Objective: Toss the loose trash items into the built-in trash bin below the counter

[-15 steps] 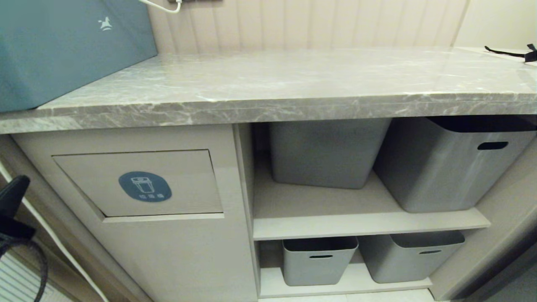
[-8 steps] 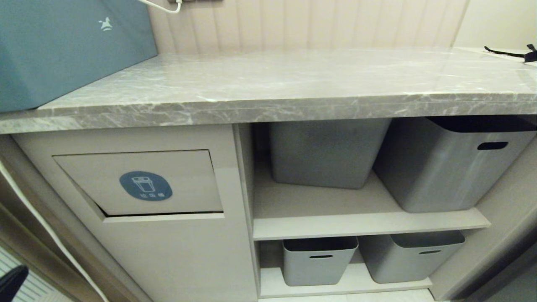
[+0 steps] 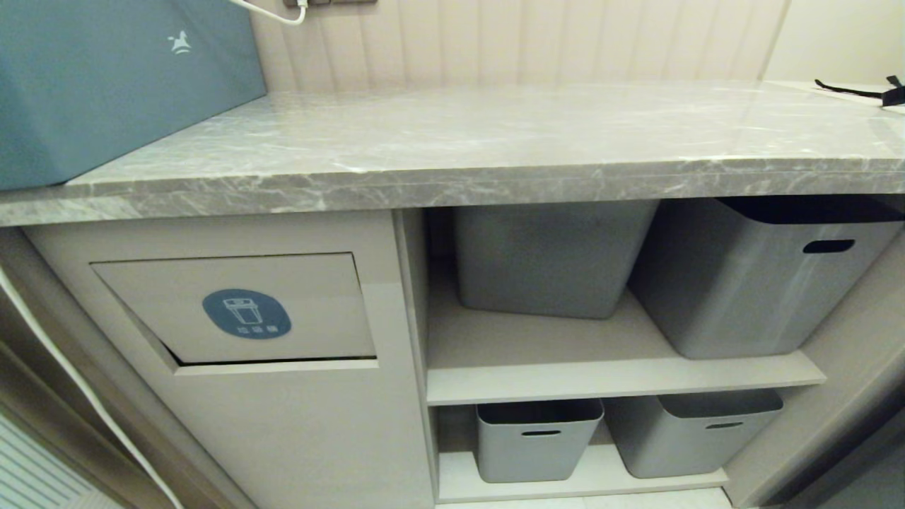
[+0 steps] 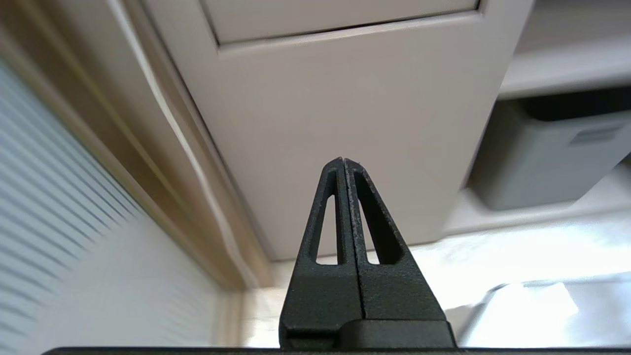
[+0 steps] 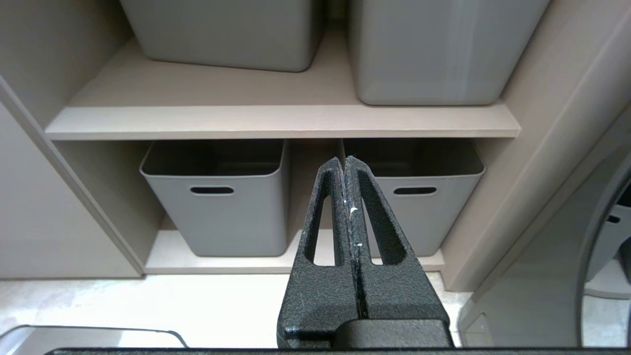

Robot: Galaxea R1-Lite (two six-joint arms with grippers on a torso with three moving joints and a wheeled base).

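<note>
The built-in trash bin is a beige flap with a blue oval sticker, set in the cabinet front under the grey marble counter. Its lower edge shows a thin dark gap. No loose trash items show in any view; the counter top is bare in the middle. My left gripper is shut and empty, low before the cabinet panel below the flap. My right gripper is shut and empty too, parked low and facing the lower shelf. Neither arm appears in the head view.
A long teal box stands on the counter's left end. Grey storage bins sit on the upper shelf and two more on the lower one. A black strap lies at the far right. A white cable hangs left of the cabinet.
The left arm, seen at the head view's left edge a second ago, sank and has left that view. The flap's lower edge now shows a slim dark gap.
</note>
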